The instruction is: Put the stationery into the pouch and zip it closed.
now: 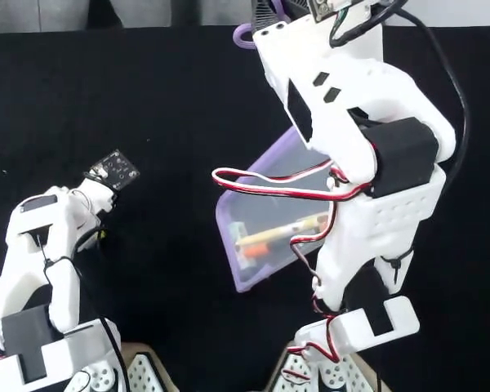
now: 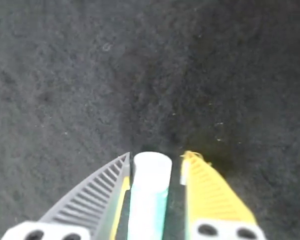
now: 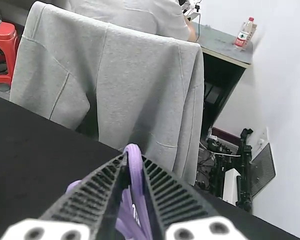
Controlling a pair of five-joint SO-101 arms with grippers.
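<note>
Table [image 1: 147, 98]: black cloth surface; the pouch hangs above it.
Grey jacket [image 3: 115, 75]: hangs over a chair back past the far table edge, beyond the pouch.
Right arm [image 1: 367, 163]: white, extends over the pouch and covers its right-hand part in the high view.
Left arm [image 1: 41, 245]: white, well apart from the pouch, to its left in the high view.
Pouch [image 1: 257, 237]: purple, translucent, hanging at a slant near the table centre.
Right gripper [image 3: 133, 159]: black ribbed jaws nearly together, clamped on the purple loop; it sits at the pouch's far end.
Left gripper [image 2: 157, 157]: one grey and one yellow jaw, parted wider than the white-capped stick between them, not yet gripped; it is low over bare cloth, well apart from the pouch.
Purple loop [image 3: 134, 152]: pinched between the right jaws, at the pouch's far end [image 1: 243, 34].
White-capped stick [image 2: 149, 190]: teal body, outside the pouch.
Pens [image 1: 282, 233]: orange and yellow, inside the pouch.
</note>
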